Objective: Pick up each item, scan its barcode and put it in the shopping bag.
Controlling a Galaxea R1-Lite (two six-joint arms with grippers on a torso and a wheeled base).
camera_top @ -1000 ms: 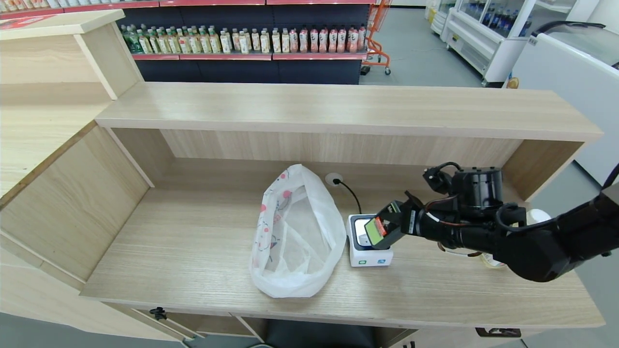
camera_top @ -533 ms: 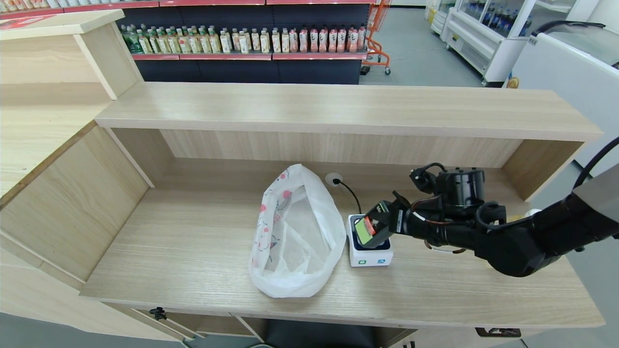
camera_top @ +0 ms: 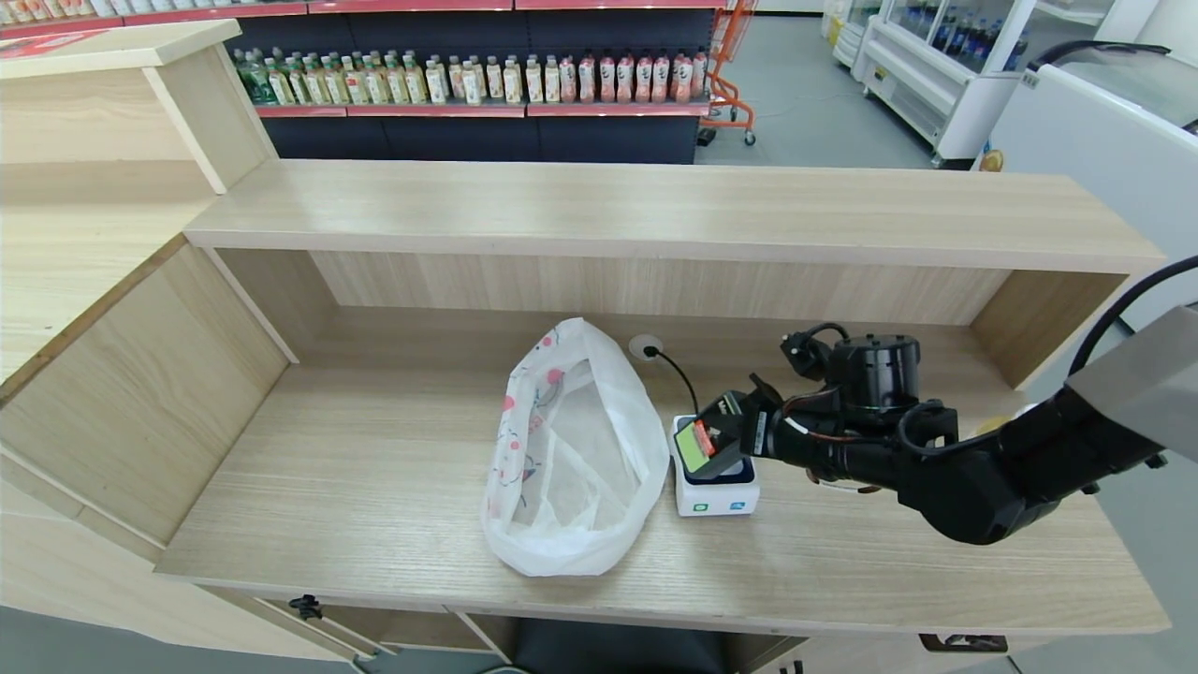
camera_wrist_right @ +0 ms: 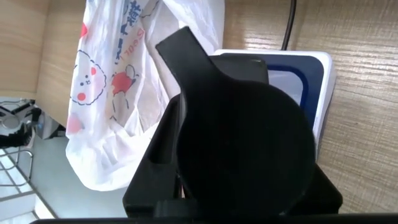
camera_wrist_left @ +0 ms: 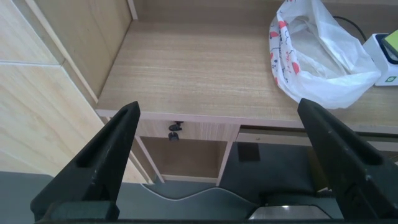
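A small green packet point(camera_top: 693, 446) with a red band is held just above the white barcode scanner point(camera_top: 716, 494), green face turned toward the bag; my right gripper point(camera_top: 716, 438) is shut on it. The white shopping bag point(camera_top: 571, 449) with pink prints lies open on the counter, touching the scanner's left side. In the right wrist view the bag point(camera_wrist_right: 115, 81) and the scanner's blue-edged top point(camera_wrist_right: 311, 78) show behind the dark gripper body. My left gripper point(camera_wrist_left: 217, 115) hangs open and empty above the counter's front edge, with the bag point(camera_wrist_left: 317, 50) far off.
A black cable point(camera_top: 679, 379) runs from a round socket point(camera_top: 646, 347) to the scanner. A raised shelf point(camera_top: 655, 211) overhangs the back of the counter, and a side wall point(camera_top: 140, 393) closes the left. A white round thing point(camera_top: 1029, 410) peeks out behind the right arm.
My right gripper has carried the green packet left and slightly farther back, from the scanner's right edge to over its top. The bag and the scanner have not moved.
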